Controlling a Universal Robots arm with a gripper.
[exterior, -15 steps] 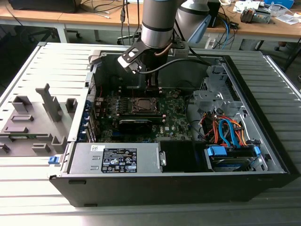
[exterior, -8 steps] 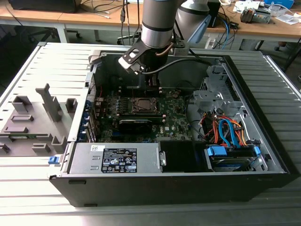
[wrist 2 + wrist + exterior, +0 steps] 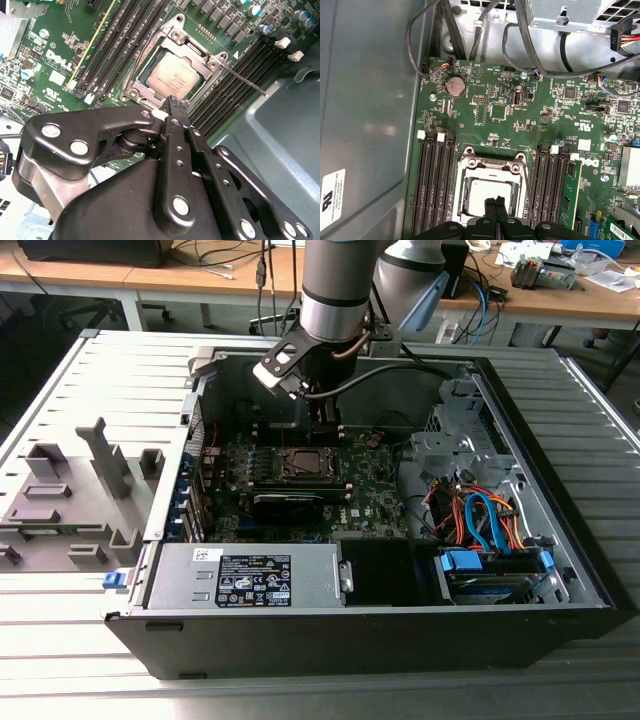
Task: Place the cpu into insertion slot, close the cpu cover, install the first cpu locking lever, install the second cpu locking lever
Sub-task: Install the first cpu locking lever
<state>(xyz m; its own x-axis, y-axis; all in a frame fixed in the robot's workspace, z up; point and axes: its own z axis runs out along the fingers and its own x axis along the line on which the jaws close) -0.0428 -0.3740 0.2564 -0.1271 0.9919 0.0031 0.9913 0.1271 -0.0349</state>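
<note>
The cpu, a small silver-grey square, lies in the insertion slot on the green motherboard. The cpu cover, a silver frame with a square cutout, lies flat around the chip; its top bar shows in the first wrist view. A thin locking lever sticks out sideways from one socket corner, away from the frame. My gripper hovers just above the socket's near edge, black fingers shut together with nothing between them. In the exterior view the gripper hangs over the socket's far side.
Black memory slots flank the socket on both sides. A memory module stands in front of it. Case walls, a power supply and orange and blue cables surround the board. A grey fixture stands outside the case.
</note>
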